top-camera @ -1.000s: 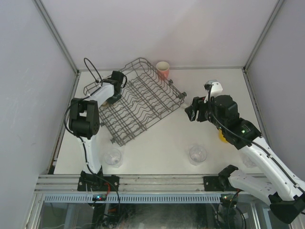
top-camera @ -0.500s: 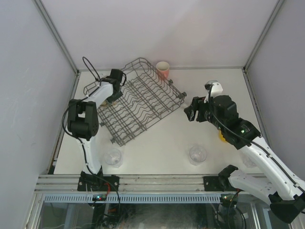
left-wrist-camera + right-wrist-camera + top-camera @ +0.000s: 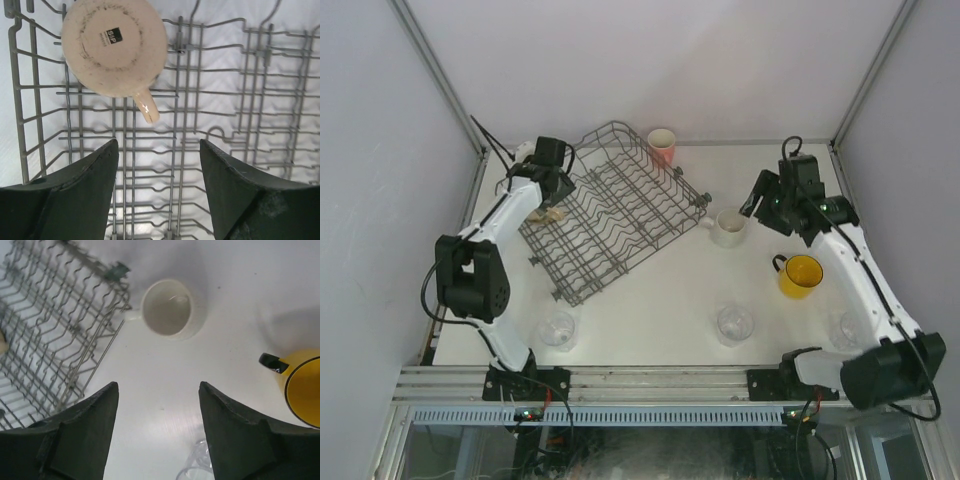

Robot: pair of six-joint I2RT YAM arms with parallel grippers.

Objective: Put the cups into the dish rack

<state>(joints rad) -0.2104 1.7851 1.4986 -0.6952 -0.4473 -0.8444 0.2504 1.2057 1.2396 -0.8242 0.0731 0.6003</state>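
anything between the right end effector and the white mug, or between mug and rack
Nothing visible. The open right end effector has a clear view down to the white mug; the rack stands just beside it, the yellow mug well aside.

**White table carries 1 rack and 6 cups**

The white table [image 3: 660, 290] bears the dish rack [image 3: 605, 210] at far left. The pink tumbler [image 3: 662, 146] stands just behind the rack and the white mug [image 3: 729, 227] beside its right corner. The yellow mug [image 3: 799, 276] is further right, and 3 clear glass tumblers [image 3: 735, 323] stand along the near edge.
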